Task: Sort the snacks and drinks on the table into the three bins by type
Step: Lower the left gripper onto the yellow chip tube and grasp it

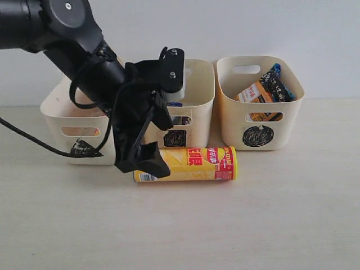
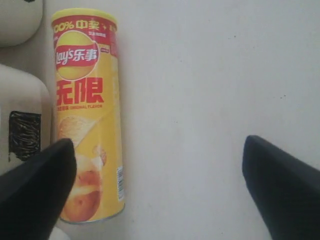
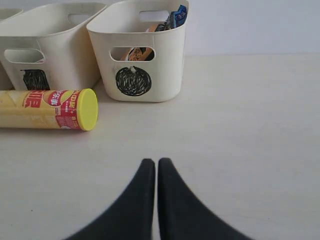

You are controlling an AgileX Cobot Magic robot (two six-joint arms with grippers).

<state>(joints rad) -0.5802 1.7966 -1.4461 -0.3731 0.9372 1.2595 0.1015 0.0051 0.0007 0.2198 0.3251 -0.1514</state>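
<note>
1. Yellow chip tube (image 2: 87, 115), left wrist view: the round red-and-yellow logo (image 2: 76, 56) reads "Lay's", followed by the characters 乐事.
2. Same tube, below the logo: large red characters 无限. The small line under them looks like "ORIGINAL FLAVOR" but is barely legible.
3. Red band next to the yellow lid: "100%", then Chinese characters that are only partly readable.
4. Barcode (image 2: 120, 182) near the tube's other end; digits unreadable.
5. Black scribbled signs on the bin fronts: triangle (image 1: 84, 149) on the left bin (image 1: 53, 112), square (image 1: 175, 138) on the middle bin (image 1: 197, 121), circle (image 3: 133, 80) on the right bin (image 3: 165, 60).
6. Bags (image 1: 264, 90) in the right bin: print too small to read.
</note>
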